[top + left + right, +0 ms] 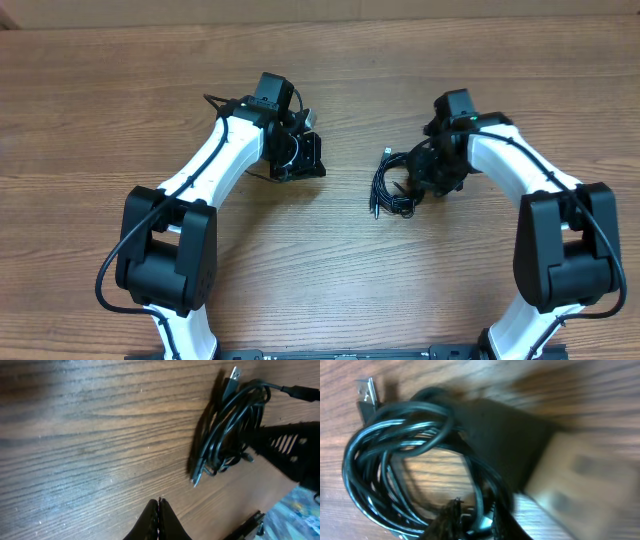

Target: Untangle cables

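Note:
The cables (392, 188) lie as one bundle of thin black loops on the wooden table, right of centre. My right gripper (425, 178) is at the bundle's right edge. In the right wrist view its jaws (480, 516) are closed on strands of the cables (395, 455). A silver USB plug (367, 390) sticks out at the top left. My left gripper (312, 160) sits apart from the bundle, to its left. In the left wrist view it (160, 501) is shut with nothing in it, and the cables (230, 425) lie ahead to the right.
Bare wooden table (330, 70) surrounds the bundle. Both white arms reach in from the near edge. A blurred dark and pale shape (555, 470) fills the right of the right wrist view. The right gripper's black body (292, 447) shows beside the bundle in the left wrist view.

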`<move>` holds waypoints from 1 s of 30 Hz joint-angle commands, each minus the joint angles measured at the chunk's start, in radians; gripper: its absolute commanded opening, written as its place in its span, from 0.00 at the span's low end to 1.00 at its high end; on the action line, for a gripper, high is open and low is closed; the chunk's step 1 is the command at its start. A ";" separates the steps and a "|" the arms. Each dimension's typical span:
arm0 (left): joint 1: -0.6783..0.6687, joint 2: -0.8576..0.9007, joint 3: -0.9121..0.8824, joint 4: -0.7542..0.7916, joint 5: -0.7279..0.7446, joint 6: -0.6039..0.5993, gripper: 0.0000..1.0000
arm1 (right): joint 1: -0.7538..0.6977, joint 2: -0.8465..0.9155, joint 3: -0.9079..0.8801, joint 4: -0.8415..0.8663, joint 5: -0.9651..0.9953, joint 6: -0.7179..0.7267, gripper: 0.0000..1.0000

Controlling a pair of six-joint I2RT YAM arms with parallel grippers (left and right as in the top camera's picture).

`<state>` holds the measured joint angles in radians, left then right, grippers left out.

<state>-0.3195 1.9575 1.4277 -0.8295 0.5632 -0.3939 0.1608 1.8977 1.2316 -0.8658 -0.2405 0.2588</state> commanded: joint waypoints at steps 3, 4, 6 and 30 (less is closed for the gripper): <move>-0.008 -0.003 0.013 0.047 -0.092 0.031 0.04 | 0.068 -0.010 -0.031 0.091 -0.155 -0.006 0.16; -0.008 -0.003 0.013 0.058 -0.092 0.043 0.04 | 0.081 -0.010 -0.031 0.101 -0.163 -0.022 0.16; -0.008 -0.003 0.013 0.079 -0.092 0.058 0.04 | 0.101 -0.010 -0.030 0.109 -0.166 -0.055 0.16; -0.116 0.003 0.012 0.251 -0.208 0.189 0.44 | -0.035 -0.010 0.143 -0.209 -0.205 -0.077 0.32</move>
<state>-0.4137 1.9575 1.4277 -0.5838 0.4049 -0.2493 0.1345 1.8973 1.3636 -1.0672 -0.4778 0.1894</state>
